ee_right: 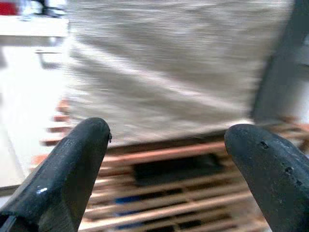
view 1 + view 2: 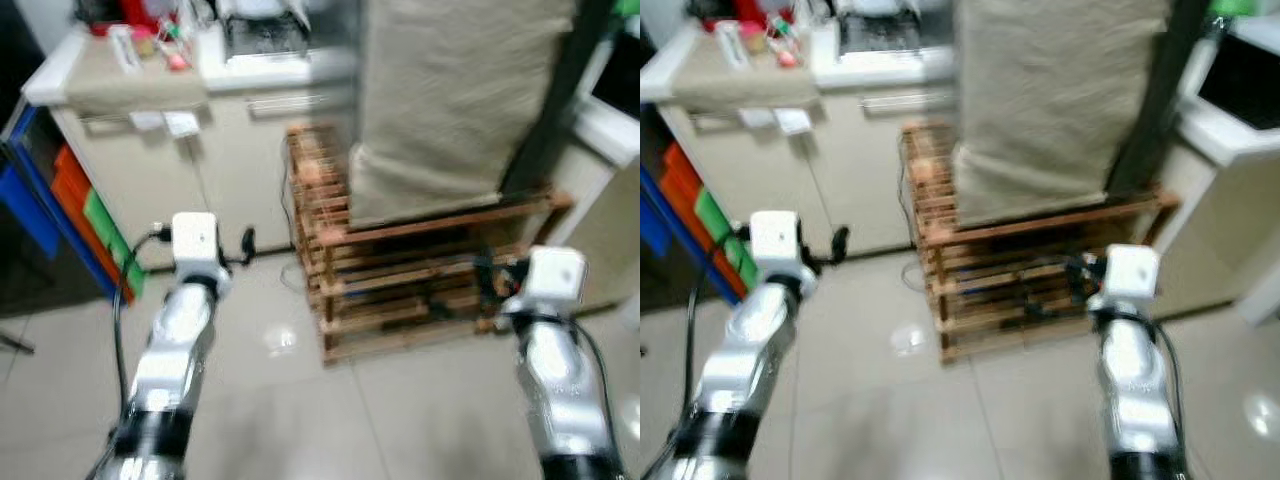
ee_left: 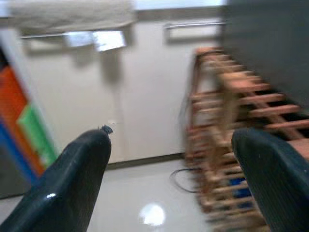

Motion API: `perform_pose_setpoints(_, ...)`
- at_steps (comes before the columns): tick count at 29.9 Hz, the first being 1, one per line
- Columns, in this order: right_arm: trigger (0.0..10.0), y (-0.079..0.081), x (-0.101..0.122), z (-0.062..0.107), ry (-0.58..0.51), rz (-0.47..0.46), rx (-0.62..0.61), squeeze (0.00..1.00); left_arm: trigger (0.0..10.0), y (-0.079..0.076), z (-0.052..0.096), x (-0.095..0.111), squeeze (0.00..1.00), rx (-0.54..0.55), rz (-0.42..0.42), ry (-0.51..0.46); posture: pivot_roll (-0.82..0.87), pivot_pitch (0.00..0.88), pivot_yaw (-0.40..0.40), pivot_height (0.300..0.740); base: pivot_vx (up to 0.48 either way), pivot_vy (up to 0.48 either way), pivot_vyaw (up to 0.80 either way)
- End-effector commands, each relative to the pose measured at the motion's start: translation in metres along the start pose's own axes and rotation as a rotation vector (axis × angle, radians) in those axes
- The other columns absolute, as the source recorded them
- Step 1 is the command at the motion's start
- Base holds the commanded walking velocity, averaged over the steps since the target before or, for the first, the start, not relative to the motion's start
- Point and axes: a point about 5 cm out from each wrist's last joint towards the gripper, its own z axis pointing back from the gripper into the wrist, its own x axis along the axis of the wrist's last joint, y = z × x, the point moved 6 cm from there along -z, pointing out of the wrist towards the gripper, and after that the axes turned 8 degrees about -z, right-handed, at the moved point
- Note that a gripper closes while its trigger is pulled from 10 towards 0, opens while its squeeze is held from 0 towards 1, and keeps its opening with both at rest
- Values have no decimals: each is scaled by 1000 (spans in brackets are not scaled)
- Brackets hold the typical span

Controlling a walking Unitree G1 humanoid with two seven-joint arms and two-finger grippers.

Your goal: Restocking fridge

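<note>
A tall box-shaped unit draped in a beige cloth cover (image 2: pixel 460 95), presumably the fridge, stands on a slatted wooden rack (image 2: pixel 400 290) on the tiled floor (image 2: pixel 290 420), directly ahead. The view is motion-blurred. The left tool (image 3: pixel 169 183) and right tool (image 1: pixel 166 176) are raised before the rack, each with fingers spread wide and holding nothing.

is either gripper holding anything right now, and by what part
Nothing is held. The left gripper and right gripper both have their fingers spread wide with only air between them, raised before the wooden slatted rack.
</note>
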Motion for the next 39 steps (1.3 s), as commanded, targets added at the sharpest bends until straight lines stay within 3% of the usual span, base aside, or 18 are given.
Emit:
perform_pose_setpoints(1,10000,-12,2,2,-1,17,-29,20,10000,-16,-2,7,0,-51,4,-16,-118,0,32,740,0,480,-800)
perform_pose_setpoints(7,10000,-13,3,-2,-5,8,-48,24,10000,-30,-16,25,0,-96,-15,-56,-115,0,28,740,0,307,-800)
perform_pose_setpoints(10,10000,-12,7,-7,-18,-13,-76,35,10000,-35,-16,31,0,-129,-14,-78,-124,0,35,740,0,0,-796)
perform_pose_setpoints(15,10000,2,17,-16,-49,-18,-60,43,10000,-47,-16,31,0,-179,6,-83,-122,0,28,740,0,0,-786)
perform_pose_setpoints(19,10000,-3,15,-16,-43,-9,-72,51,10000,-53,-15,36,0,-195,11,-106,-127,5,21,740,0,0,-788)
perform_pose_setpoints(29,10000,2,16,-17,-48,20,-41,75,10000,-53,-7,36,0,-184,26,-150,-110,0,2,740,0,0,-788)
perform_pose_setpoints(35,10000,25,18,-22,-51,28,51,51,10000,-46,-10,42,0,-161,0,-180,-101,0,-11,740,142,193,-394)
perform_pose_setpoints(39,10000,27,20,-23,-65,43,59,47,10000,-46,-11,47,0,-167,-10,-199,-93,0,-3,740,284,387,0)
